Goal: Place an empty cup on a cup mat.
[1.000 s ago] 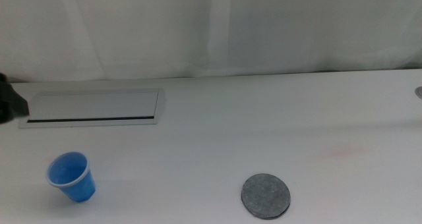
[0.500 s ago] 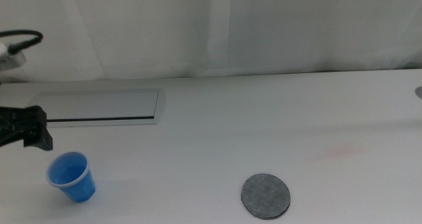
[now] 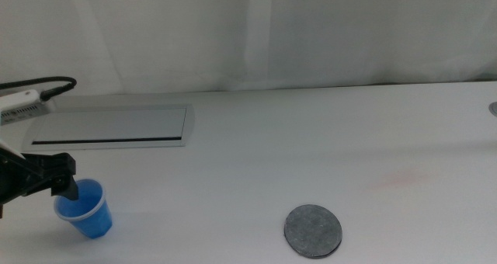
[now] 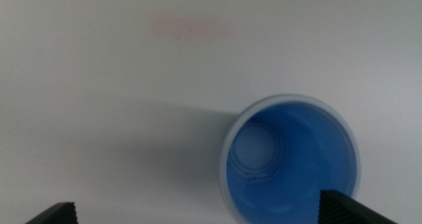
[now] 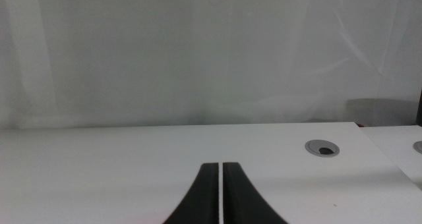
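Note:
The blue cup (image 3: pixel 87 210) stands upright and empty at the table's front left. The left wrist view looks straight down into the cup (image 4: pixel 290 161). My left gripper (image 3: pixel 68 188) hangs right over the cup's rim on its left side, and it is open: in the wrist view its two jaw tips sit far apart, and the gripper (image 4: pixel 201 214) has the cup off towards one jaw. The round dark grey cup mat (image 3: pixel 312 231) lies flat at the front centre, well to the right of the cup. My right gripper (image 5: pixel 220 191) is shut, holds nothing, and is outside the middle view.
A long silver-grey slotted plate (image 3: pixel 109 126) lies behind the cup at the back left. A white curtain closes off the back of the table. A round cable grommet (image 5: pixel 322 147) sits in the table at the far right edge (image 3: pixel 493 108).
My left gripper has come in from the left edge, moving right and forward, until it is over the cup's rim. Cup and mat have not moved.

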You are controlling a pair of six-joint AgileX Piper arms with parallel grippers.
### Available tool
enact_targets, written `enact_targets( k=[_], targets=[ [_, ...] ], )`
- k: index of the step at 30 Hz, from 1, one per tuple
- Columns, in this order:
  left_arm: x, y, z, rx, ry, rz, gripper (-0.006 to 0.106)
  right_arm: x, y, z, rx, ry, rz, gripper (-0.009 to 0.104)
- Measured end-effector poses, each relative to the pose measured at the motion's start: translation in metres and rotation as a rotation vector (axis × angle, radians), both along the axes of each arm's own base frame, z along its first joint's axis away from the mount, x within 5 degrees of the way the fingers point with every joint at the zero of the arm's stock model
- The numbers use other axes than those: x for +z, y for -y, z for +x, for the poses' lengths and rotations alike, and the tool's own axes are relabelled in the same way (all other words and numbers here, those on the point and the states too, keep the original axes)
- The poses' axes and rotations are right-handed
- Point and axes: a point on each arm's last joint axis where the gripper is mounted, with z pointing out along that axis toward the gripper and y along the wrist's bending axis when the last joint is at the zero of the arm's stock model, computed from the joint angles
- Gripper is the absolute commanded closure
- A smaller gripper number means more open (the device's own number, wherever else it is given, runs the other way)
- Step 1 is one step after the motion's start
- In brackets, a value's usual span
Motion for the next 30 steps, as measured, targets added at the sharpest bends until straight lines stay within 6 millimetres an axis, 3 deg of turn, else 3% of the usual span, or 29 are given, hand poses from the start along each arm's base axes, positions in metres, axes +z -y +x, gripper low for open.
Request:
enact_targets(
  k=[14,21,24,29,30],
  targets=[
    [-0.046,0.0,0.025,0.005,-0.084,0.002,0.009,0.0,0.0,0.0,0.0,0.0,0.0,0.098],
    [-0.058,0.0,0.029,0.005,-0.12,0.003,0.013,0.0,0.0,0.0,0.0,0.0,0.0,0.098],
    [-0.059,0.0,0.029,0.007,-0.124,0.002,0.032,0.0,0.0,0.0,0.0,0.0,0.0,0.098],
    [-0.06,0.0,0.029,0.006,-0.124,0.004,0.101,0.0,0.0,0.0,0.0,0.0,0.0,0.098],
    [-0.06,0.0,0.029,0.006,-0.121,0.004,0.103,0.0,0.0,0.0,0.0,0.0,0.0,0.098]
  ],
)
